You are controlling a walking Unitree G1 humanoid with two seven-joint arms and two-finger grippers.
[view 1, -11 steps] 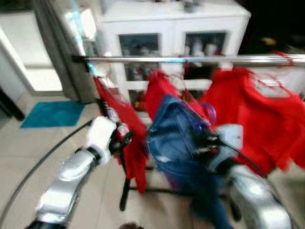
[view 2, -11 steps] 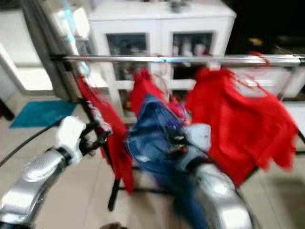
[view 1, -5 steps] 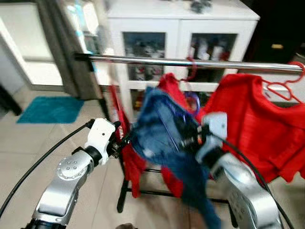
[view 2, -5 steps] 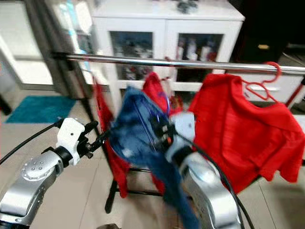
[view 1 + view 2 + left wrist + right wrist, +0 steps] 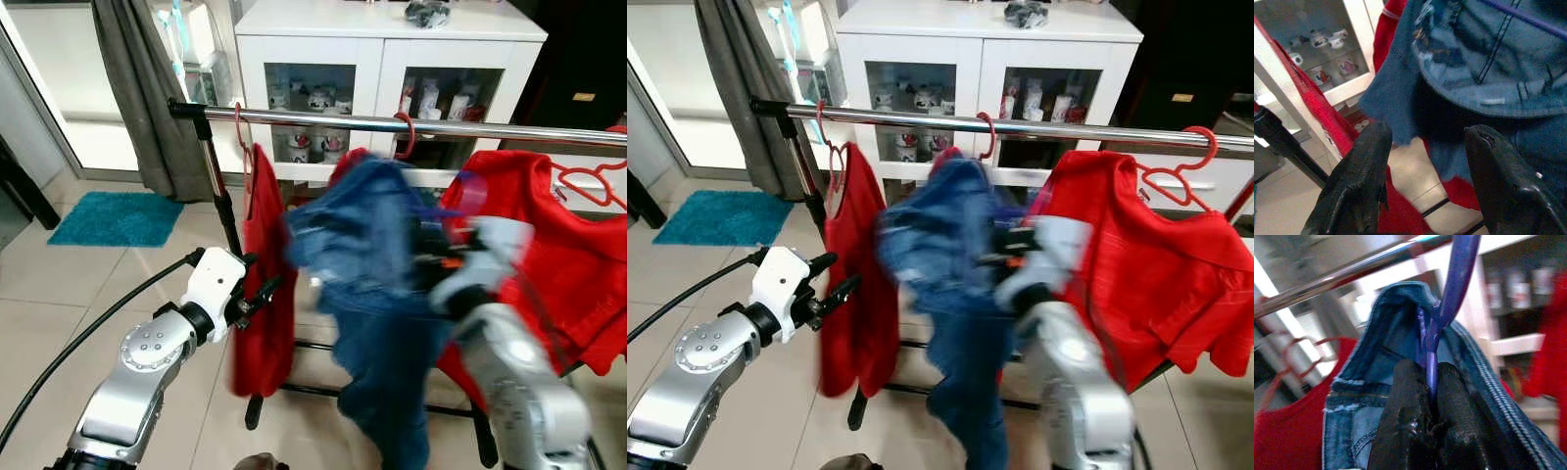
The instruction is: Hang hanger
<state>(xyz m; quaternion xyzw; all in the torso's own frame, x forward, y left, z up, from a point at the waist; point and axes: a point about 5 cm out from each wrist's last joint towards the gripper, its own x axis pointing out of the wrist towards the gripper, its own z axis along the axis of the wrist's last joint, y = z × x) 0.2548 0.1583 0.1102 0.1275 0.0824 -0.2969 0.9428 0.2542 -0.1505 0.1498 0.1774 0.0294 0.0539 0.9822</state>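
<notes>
A purple hanger [image 5: 1449, 289] carries a blue denim garment [image 5: 367, 235]. My right gripper [image 5: 1425, 382] is shut on the hanger's neck, just under its hook, and shows blurred in the left eye view [image 5: 439, 259]. The hook rises close below the chrome rail [image 5: 323, 119]; whether it touches the rail I cannot tell. My left gripper [image 5: 260, 294] is open beside a red garment [image 5: 263, 284] at the rail's left end. Between its fingers [image 5: 1366, 166] the wrist view looks at the denim's lower edge [image 5: 1400, 112], without touching it.
A red shirt [image 5: 558, 264] hangs on a red hanger at the right. A red hook [image 5: 404, 132] sits mid-rail. Behind the rack stand a white glass-door cabinet [image 5: 392, 29] and a grey curtain [image 5: 147, 98]. A teal mat [image 5: 113, 217] lies on the tiled floor.
My right arm has lifted the hanger with the denim up and to the right, toward the rail. The camera has shifted too. The left gripper holds about the same place, still open.
</notes>
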